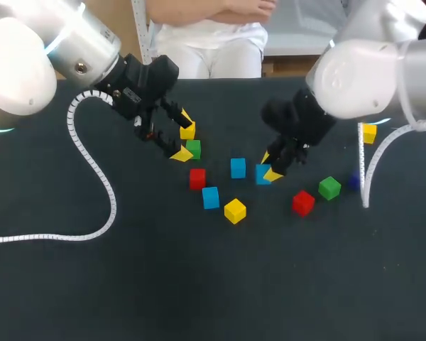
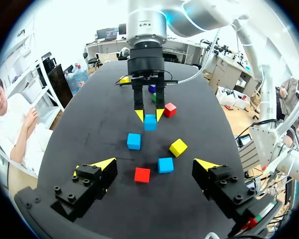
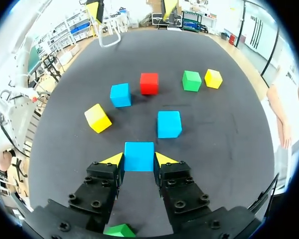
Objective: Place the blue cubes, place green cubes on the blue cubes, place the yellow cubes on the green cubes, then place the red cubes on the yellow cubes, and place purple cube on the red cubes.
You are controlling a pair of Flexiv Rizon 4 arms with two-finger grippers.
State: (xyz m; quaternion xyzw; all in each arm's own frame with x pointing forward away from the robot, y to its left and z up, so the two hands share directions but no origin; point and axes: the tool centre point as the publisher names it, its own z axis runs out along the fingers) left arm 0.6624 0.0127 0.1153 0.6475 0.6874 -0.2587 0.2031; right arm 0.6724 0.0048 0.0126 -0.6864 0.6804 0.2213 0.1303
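**Right gripper clamped on a blue cube; left gripper spread**

Item 1. My right gripper [image 3: 139,159] pinches the held blue cube [image 3: 139,149], with one yellow tip pressed to each of two opposite faces. In the head view this cube sits just right of the frame's centre. I cannot tell whether it rests on the table [image 1: 128,284].

Item 2. The fingers of my left gripper [image 2: 154,164] are spread wide and touch nothing. In the head view it hangs upper left of centre, over a yellow cube [image 1: 187,131] and a green cube [image 1: 193,149] that lie just beside each other.

Item 3. Loose near the frame's centre are a red cube [image 1: 197,178], a second blue cube [image 1: 238,168], a third blue cube [image 1: 211,197] and a second yellow cube [image 1: 235,211].

Item 4. Right of centre are a second red cube [image 1: 303,202] and a second green cube [image 1: 329,187]. The purple cube [image 1: 353,182] is partly hidden by a white cable [image 1: 366,177]. A third yellow cube [image 1: 369,133] lies further up, at the right.

Item 5. Each loose cube lies singly on the table.
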